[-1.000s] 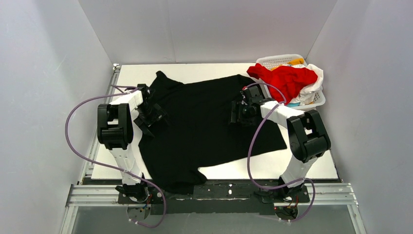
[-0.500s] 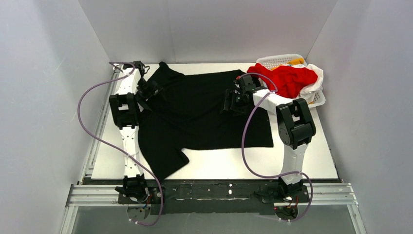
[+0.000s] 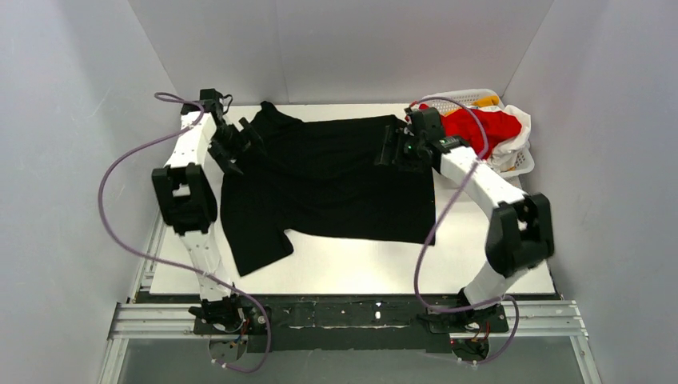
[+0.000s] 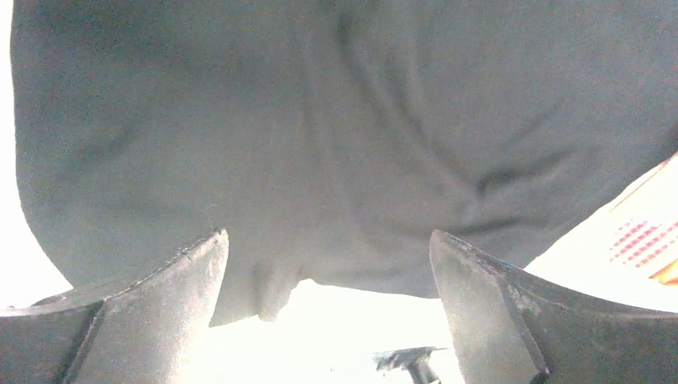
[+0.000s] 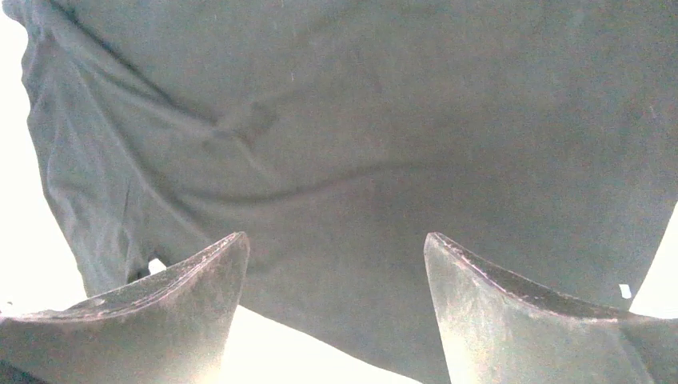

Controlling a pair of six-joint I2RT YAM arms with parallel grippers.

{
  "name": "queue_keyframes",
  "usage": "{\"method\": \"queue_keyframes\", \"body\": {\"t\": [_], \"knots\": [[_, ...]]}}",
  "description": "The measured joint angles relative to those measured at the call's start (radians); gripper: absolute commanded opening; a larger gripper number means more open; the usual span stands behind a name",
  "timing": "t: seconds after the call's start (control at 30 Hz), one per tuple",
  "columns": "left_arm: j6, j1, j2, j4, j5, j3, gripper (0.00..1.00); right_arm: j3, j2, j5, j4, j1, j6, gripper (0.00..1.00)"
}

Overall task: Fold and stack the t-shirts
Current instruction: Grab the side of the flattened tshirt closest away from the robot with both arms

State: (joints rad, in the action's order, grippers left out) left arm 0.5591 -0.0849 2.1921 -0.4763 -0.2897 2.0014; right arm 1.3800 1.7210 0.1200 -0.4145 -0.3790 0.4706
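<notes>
Left wrist: shirt [image 4: 360, 144] beyond tool [image 4: 328, 234] (black)

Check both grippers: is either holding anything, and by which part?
Nothing is held: the left gripper and the right gripper both stand open over the black t-shirt, no cloth pinched in either.

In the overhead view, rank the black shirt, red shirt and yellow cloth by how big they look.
Largest: black t-shirt, spread on the table.
Then: red t-shirt, bunched on the basket.
Smallest: yellow cloth, only a sliver showing, so its true size is unsure.
</notes>
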Motion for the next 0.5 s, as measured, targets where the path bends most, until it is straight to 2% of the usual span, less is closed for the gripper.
{"method": "queue_keyframes", "body": {"t": [0.2,0.3,0.4,0.5], "knots": [[0.039,0.048,-0.665,-0.008,0.181,-0.551,0.98,-0.307,-0.35,-0.065,0.004,0.022,0.071,0.96],[0.106,0.073,-0.958,-0.044,0.273,-0.824,0.98,-0.416,-0.434,-0.069,0.002,0.072,0.11,0.97],[0.167,0.072,-1.126,-0.092,0.328,-1.059,0.98,-0.479,-0.448,-0.068,-0.005,0.121,0.136,0.97],[0.219,0.071,-1.175,-0.098,0.346,-1.213,0.98,-0.507,-0.448,-0.075,-0.026,0.146,0.156,0.97]]}}
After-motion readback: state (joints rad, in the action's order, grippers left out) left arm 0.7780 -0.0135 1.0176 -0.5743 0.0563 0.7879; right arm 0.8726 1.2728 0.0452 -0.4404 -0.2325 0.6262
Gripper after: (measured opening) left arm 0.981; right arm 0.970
